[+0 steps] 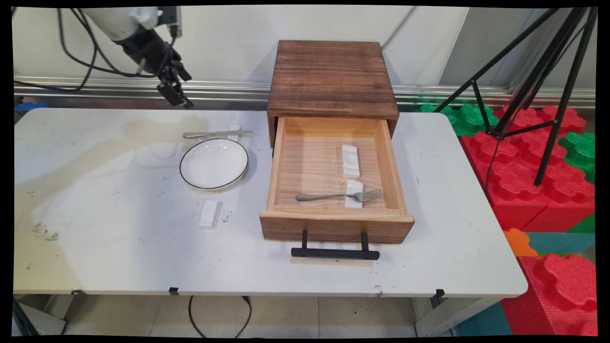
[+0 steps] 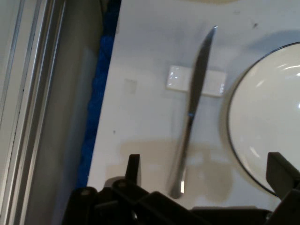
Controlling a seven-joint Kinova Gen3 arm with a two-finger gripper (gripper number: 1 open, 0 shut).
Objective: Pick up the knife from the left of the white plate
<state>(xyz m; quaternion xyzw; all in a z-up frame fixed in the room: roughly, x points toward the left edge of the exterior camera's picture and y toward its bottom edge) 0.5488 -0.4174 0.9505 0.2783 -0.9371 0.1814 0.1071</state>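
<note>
Tool [image 2: 204, 171] wide open, empty, above one knife [image 2: 192, 110]; four rests, one plate [image 1: 214, 163], one fork [image 1: 339, 196].

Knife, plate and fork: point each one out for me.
knife [image 2: 192, 101]: hand view, middle of the blade, over its white rest.
plate [image 1: 214, 164]: main view, centre of the dish.
fork [image 1: 333, 196]: main view, on the handle, inside the open drawer.

Shiny metal knife [image 2: 191, 110] on a glossy white rest [image 2: 176, 78]. Glazed, black-rimmed plate [image 1: 214, 164]. Rough dark-stained wood box [image 1: 332, 78]; paler, grainy wood drawer [image 1: 336, 226] with a matt black handle [image 1: 335, 253]. Smooth white table [image 1: 119, 247], stained.
</note>
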